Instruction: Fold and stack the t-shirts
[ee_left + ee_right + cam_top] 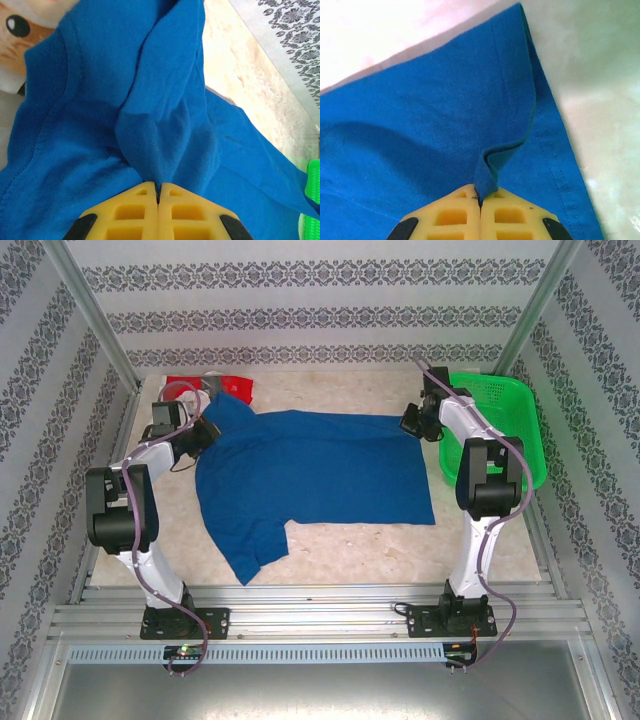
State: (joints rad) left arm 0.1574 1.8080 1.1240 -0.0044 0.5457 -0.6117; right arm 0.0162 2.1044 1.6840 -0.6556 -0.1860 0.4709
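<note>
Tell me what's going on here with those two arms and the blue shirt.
Both arms are handling the blue t-shirt, which lies mostly spread out on the table. The left gripper is shut on a bunched fold at the shirt's far-left end, beside the red t-shirt. The right gripper is shut on the hemmed edge at the far-right side, next to the green basket. The shirt is not yet folded.

Light was bright and even from above, leaving only faint, short shadows along the blue t-shirt [310, 470]. In the right wrist view the far-left table [370, 35] glared pink-white. The top view looked soft and blocky.
</note>
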